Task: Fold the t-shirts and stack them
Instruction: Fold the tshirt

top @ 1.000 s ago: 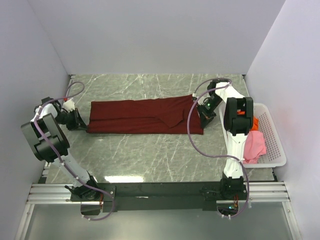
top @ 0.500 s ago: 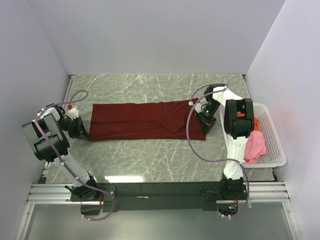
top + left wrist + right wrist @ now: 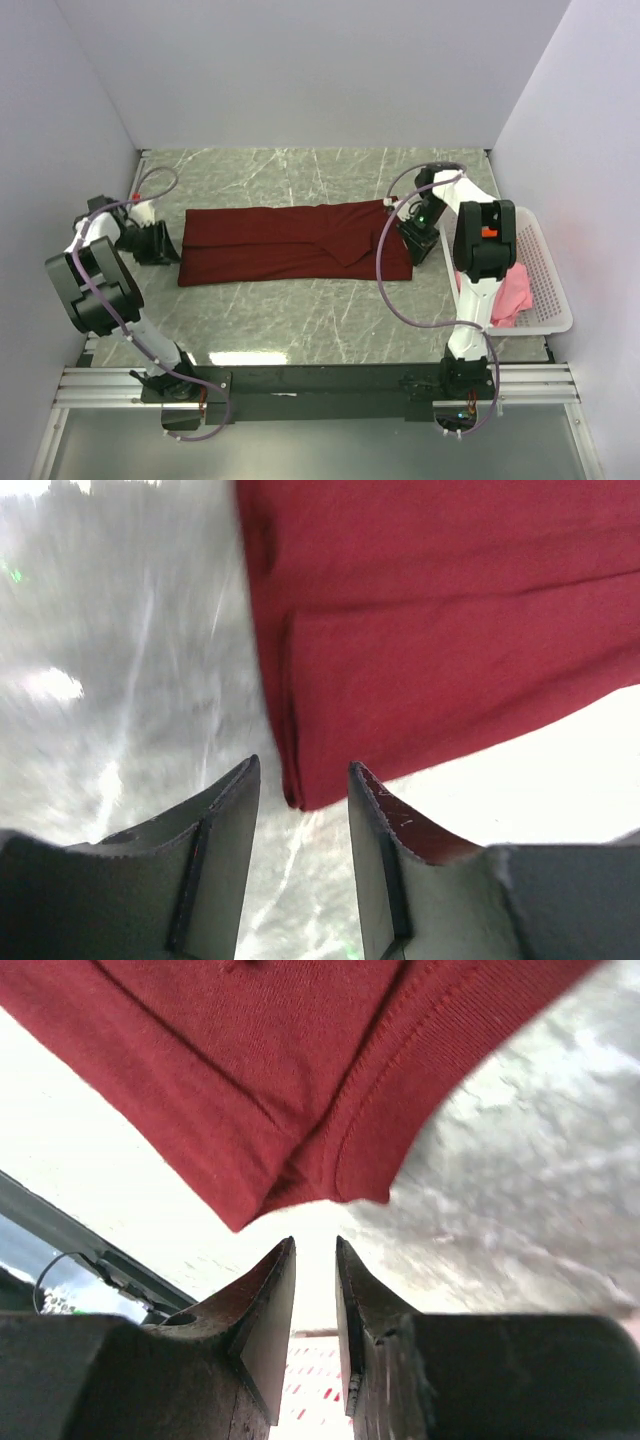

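The grey marbled worktop (image 3: 300, 320) fills my overhead view. A dark maroon t-shirt (image 3: 290, 240) lies flat across its middle as a long folded band running left to right. At the right edge of the worktop sits a white perforated basket (image 3: 556, 318) with a pink t-shirt (image 3: 512, 292) bunched inside it, well apart from the maroon one.

My left gripper (image 3: 165, 246) is down at the shirt's left end. In the left wrist camera the left gripper's (image 3: 300, 776) fingers (image 3: 225, 820) are spread with a clear gap. The near-left corner of the maroon t-shirt (image 3: 420, 630) shows right in that gap at the tips. I cannot tell whether the cloth touches either finger.

My right gripper (image 3: 413, 246) is low at the shirt's right end, beside the basket. In the right wrist camera the right gripper's (image 3: 315, 1248) fingers (image 3: 262, 1310) stand only narrowly parted and pinch nothing. The hemmed corner of the maroon t-shirt (image 3: 250, 1080) lies just beyond the tips, slightly to one side of the slit, and the basket's holes show through the slit.
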Action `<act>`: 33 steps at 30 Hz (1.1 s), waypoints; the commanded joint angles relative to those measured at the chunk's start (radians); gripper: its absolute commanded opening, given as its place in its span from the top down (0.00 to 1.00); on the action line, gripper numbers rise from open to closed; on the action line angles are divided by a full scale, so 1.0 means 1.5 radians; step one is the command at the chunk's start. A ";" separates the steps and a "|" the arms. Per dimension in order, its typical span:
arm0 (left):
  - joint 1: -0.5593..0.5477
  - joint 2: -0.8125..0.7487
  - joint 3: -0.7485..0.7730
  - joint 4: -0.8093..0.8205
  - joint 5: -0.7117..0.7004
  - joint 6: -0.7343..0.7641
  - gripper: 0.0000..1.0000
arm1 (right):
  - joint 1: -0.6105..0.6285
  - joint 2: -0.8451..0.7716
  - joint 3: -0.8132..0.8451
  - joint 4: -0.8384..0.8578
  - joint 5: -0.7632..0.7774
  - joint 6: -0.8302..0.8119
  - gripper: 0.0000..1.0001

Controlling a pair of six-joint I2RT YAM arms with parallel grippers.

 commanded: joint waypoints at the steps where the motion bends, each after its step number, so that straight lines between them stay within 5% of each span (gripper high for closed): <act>1: -0.047 -0.045 0.047 0.032 0.030 0.053 0.54 | -0.005 -0.070 0.008 0.007 0.001 -0.002 0.70; 8: -0.137 -0.001 0.082 0.060 0.036 0.093 0.53 | 0.011 -0.079 0.034 -0.009 -0.087 -0.002 0.72; 17: -0.172 0.129 0.248 -0.102 -0.013 0.289 0.55 | 0.042 -0.020 0.024 -0.010 -0.087 0.014 0.76; 33: -0.172 0.166 0.216 -0.133 -0.071 0.356 0.63 | 0.047 -0.005 -0.016 0.030 -0.035 0.035 0.77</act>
